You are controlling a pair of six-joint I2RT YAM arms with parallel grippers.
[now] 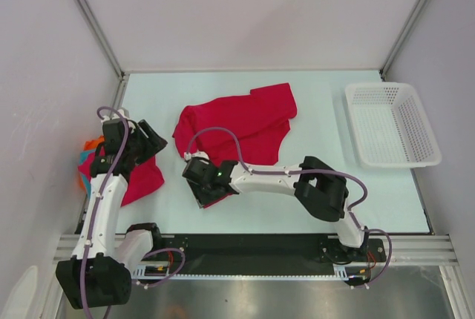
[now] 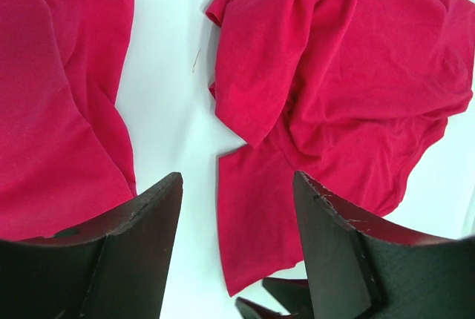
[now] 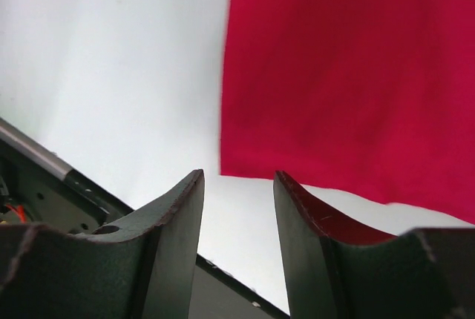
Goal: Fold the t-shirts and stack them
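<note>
Lying crumpled on the surface [image 1: 319, 111], the shirt [image 1: 237, 127] looks soft, light and limp; a second shirt [image 1: 145, 178] lies at left. The left pincer [image 2: 237, 185] and right pincer [image 3: 237, 182] stand apart, empty; best take a hem corner.

- I read no lettering, number, brand or sign in any of my three views.
- The crimson t-shirts [image 1: 237, 130] show plain cloth, with no label I can read.
- On the white mesh basket [image 1: 392, 122], any marking is too small for me to make out.
</note>
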